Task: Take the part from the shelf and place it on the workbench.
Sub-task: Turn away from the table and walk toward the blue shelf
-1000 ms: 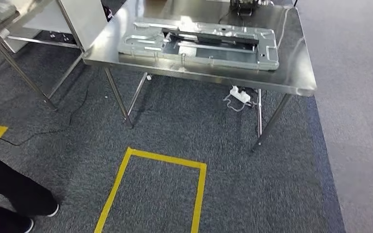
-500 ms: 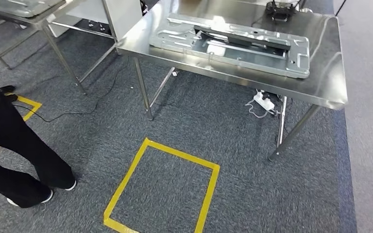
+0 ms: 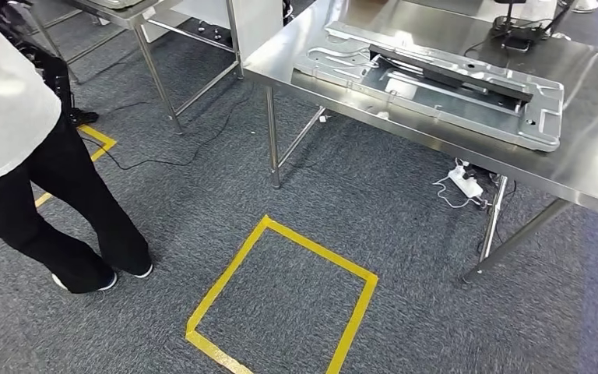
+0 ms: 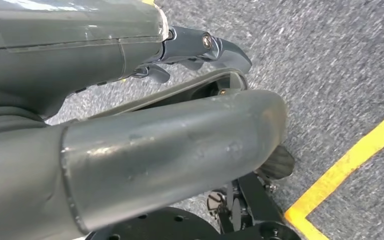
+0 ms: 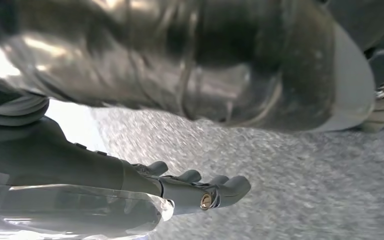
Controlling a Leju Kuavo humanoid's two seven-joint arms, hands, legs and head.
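Observation:
A large grey sheet-metal part (image 3: pixel 428 82) with a dark bar along its top lies flat on the steel workbench (image 3: pixel 592 167) at the upper right of the head view. In the left wrist view my left hand (image 4: pixel 145 125) hangs over the grey carpet, its fingers (image 4: pixel 205 45) stretched out apart from the thumb, holding nothing. My right hand (image 5: pixel 80 165) hangs the same way over carpet, fingers (image 5: pixel 205 187) extended and empty.
A person (image 3: pixel 39 171) in a white top and black trousers stands close at the left. A yellow tape square (image 3: pixel 280 300) marks the carpet before the bench. A second steel table (image 3: pixel 136 15) stands at the upper left. A power strip (image 3: pixel 467 181) lies under the bench.
The whole picture has shifted right: the camera has turned left. The person has come further into view at the left. The part lies unmoved on the bench.

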